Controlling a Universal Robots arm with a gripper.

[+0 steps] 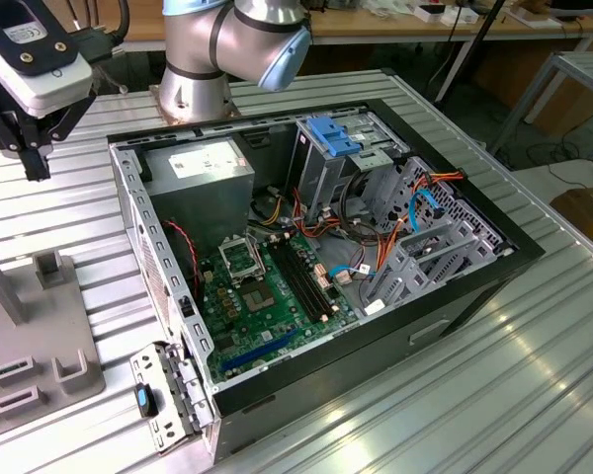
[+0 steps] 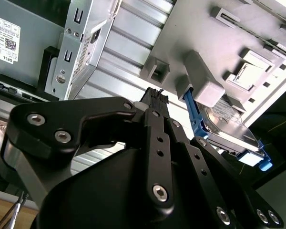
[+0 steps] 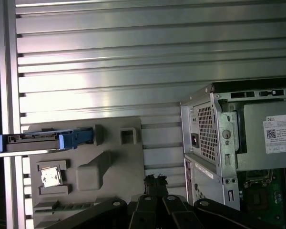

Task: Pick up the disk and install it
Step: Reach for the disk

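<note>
The disk is a grey metal drive in a bright blue frame. It stands on edge in a slot of the grey holder tray. In the first wrist view the disk shows edge-on, reaching past the end of the tray. My gripper hangs above the ribbed metal table beside the open computer case, at the exterior view's far left. Its black fingertips are together with nothing between them, a short way off the disk and above the tray. My gripper is apart from the disk.
The open case holds a green motherboard, a power supply, loose cables and a blue-topped drive cage. The arm's base stands behind the case. The grey tray also carries a small chip and memory sticks.
</note>
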